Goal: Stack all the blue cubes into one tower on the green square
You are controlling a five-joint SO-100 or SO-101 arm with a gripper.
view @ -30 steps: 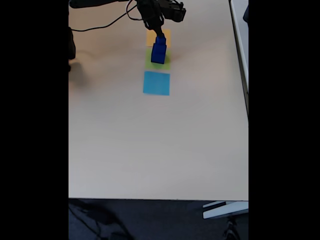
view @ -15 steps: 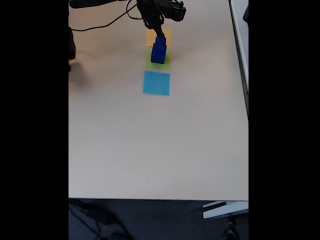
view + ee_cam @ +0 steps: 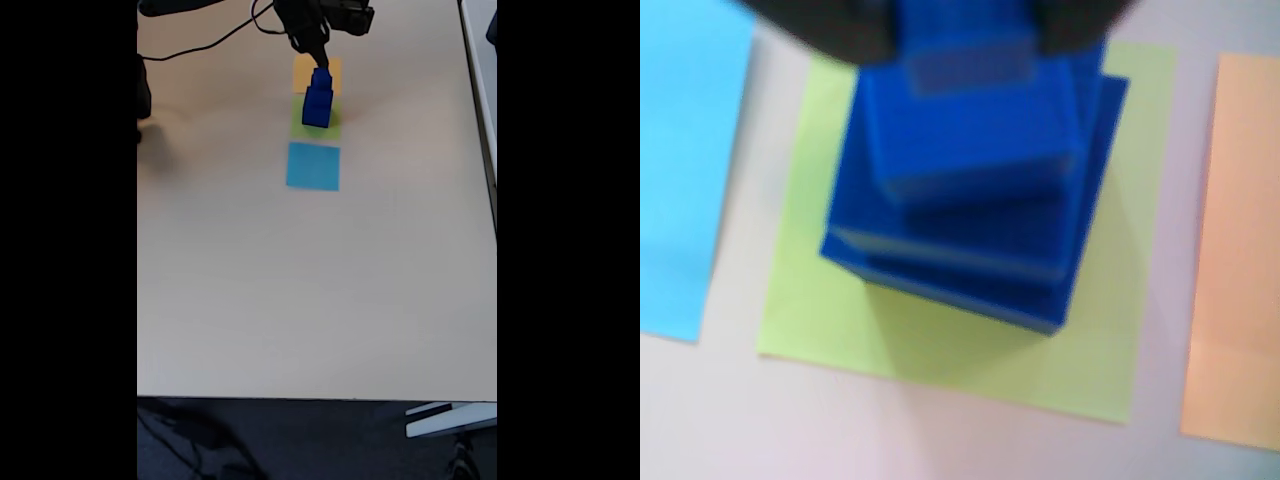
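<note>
Blue cubes stacked on the green square, tool at the top of the tower.

In the wrist view, the blue cubes (image 3: 970,200) stand as a slightly skewed tower on the green square (image 3: 820,320), which lies between a light-blue patch (image 3: 680,170) on the left and an orange patch (image 3: 1240,250) on the right. The tool (image 3: 965,30) shows as dark blurred shapes on both sides of the topmost cube; whether it grips it cannot be told. In the fixed view the tower (image 3: 318,100) stands on the table (image 3: 300,290), beneath the dark arm (image 3: 320,20).
</note>
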